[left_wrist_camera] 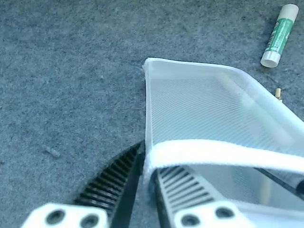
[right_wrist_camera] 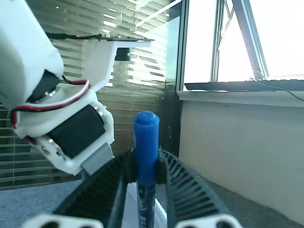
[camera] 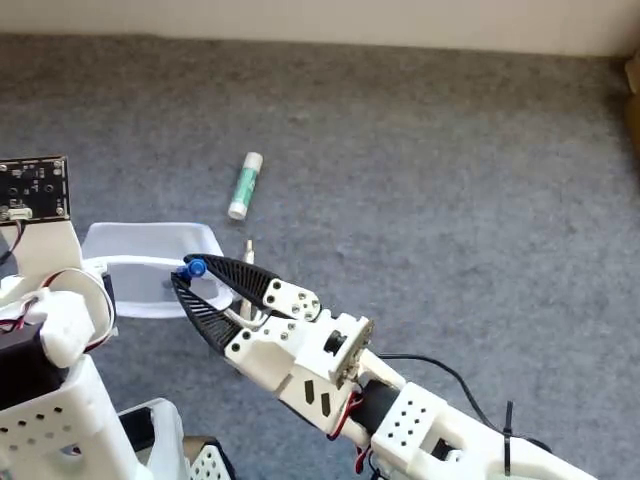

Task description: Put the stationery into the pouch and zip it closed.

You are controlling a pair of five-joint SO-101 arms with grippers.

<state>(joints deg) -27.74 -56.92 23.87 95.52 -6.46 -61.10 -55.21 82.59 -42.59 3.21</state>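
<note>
Both grippers held something. Right gripper (camera: 186, 278) was clamped on a blue pen (camera: 194, 268), cap end poking past the fingertips, over the open mouth of the white mesh pouch (camera: 140, 243). Left gripper (left_wrist_camera: 146, 159) pinched the pouch rim at one corner. Green glue stick (camera: 245, 185) lay on grey carpet (camera: 450, 150) near the pouch.

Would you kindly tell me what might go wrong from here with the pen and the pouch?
The right gripper holds the blue pen near its cap, at the pouch mouth; the cap could snag the rim instead of sliding in. The left gripper pinches just one edge of the soft pouch, so the mesh may slip free or sag shut.
</note>
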